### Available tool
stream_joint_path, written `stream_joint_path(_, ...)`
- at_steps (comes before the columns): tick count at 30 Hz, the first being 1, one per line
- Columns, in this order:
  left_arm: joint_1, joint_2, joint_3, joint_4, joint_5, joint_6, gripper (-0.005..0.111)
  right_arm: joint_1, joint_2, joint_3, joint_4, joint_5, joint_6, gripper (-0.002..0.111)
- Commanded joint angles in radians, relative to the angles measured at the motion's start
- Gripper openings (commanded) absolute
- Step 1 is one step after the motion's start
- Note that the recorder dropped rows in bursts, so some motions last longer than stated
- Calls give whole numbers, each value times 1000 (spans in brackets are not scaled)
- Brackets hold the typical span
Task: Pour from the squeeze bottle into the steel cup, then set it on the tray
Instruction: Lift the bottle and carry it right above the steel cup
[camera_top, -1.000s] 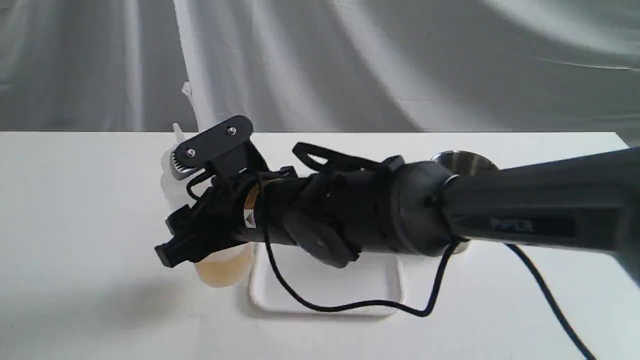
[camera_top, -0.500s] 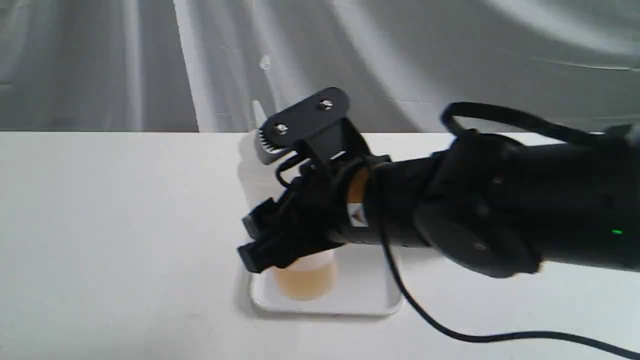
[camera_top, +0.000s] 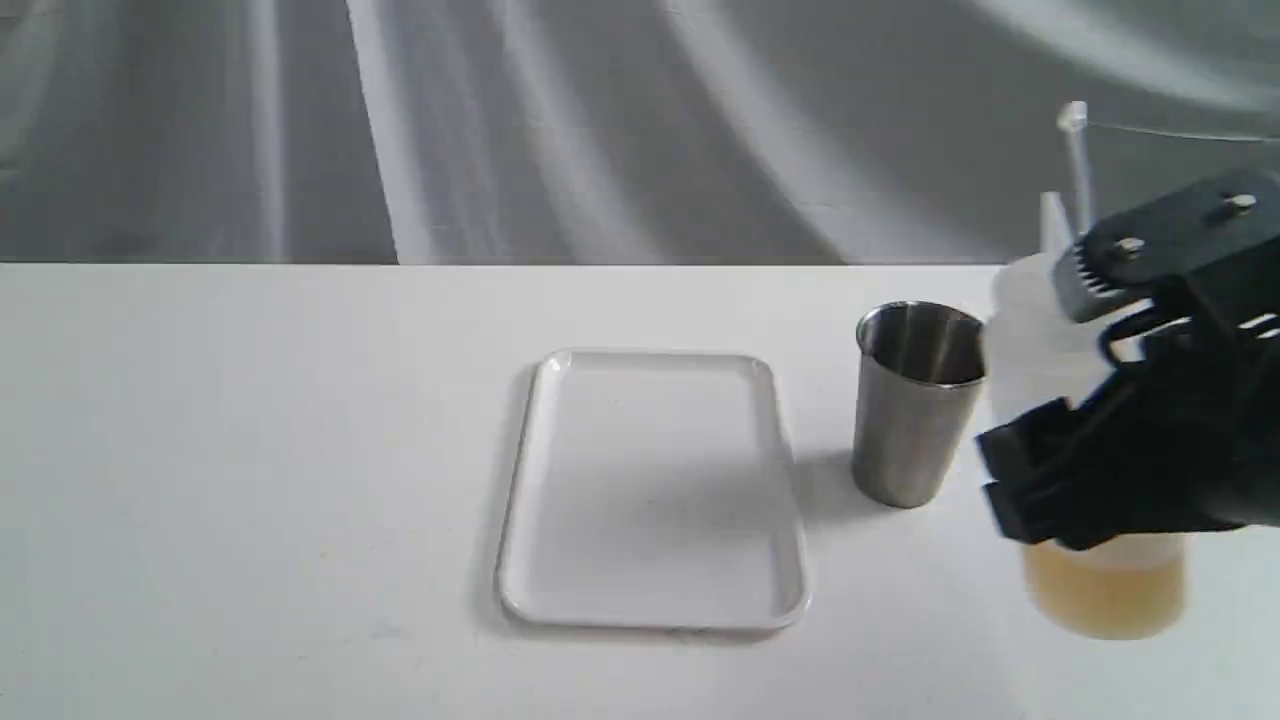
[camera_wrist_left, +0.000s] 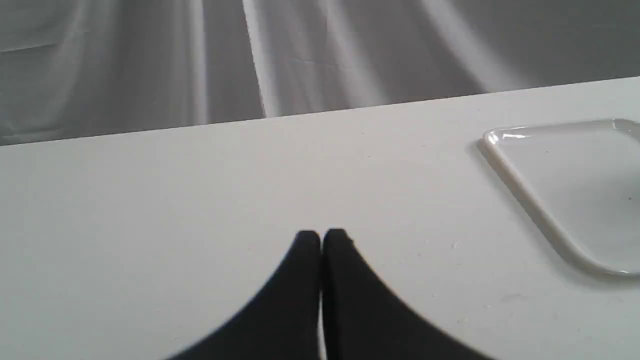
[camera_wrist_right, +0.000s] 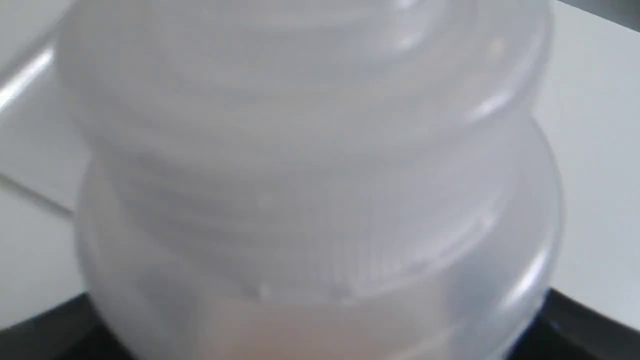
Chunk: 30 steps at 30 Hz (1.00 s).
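The squeeze bottle (camera_top: 1105, 590) is held upright at the far right, amber liquid at its bottom, cone nozzle (camera_top: 1052, 215) and cap strap pointing up. My right gripper (camera_top: 1060, 480) is shut on its middle. The bottle's ribbed shoulder (camera_wrist_right: 310, 175) fills the right wrist view. The steel cup (camera_top: 910, 420) stands just left of the bottle, upright and apart from it. Further left the white tray (camera_top: 517, 500) lies flat with nothing on it. My left gripper (camera_wrist_left: 321, 240) is shut and well above the table, with a corner of the tray (camera_wrist_left: 515, 175) off to one side.
The white table (camera_top: 250, 450) stretches left of the tray, with a grey draped backdrop (camera_top: 600, 130) behind its far edge. The bottle's base is near the table's front right; it is lifted clear of the surface.
My right arm has carried the bottle from the tray's left edge, across the tray, to the right of the cup. The tray and the cup are now uncovered.
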Motion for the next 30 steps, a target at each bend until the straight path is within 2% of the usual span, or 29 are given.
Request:
stream_joint_path(1, -6, -3, 4, -1, -7, -5, 0, -93, -34, 1, -23, 13, 13, 17)
stream_joint_path(9, -6, -3, 4, -1, -7, -5, 0, -246, 16, -25, -71, 13, 13, 17)
stream_joint_path(17, -6, -3, 4, -1, -7, -1, 0, -254, 200, -207, -208, 128, 13, 17)
stream_joint_path(24, -6, -3, 4, -1, -7, -5, 0, -254, 347, -331, -455, 134, 16, 17)
stream_joint_path(30, -6, -3, 4, -1, -7, -5, 0, -254, 469, -430, -688, 133, 159, 17)
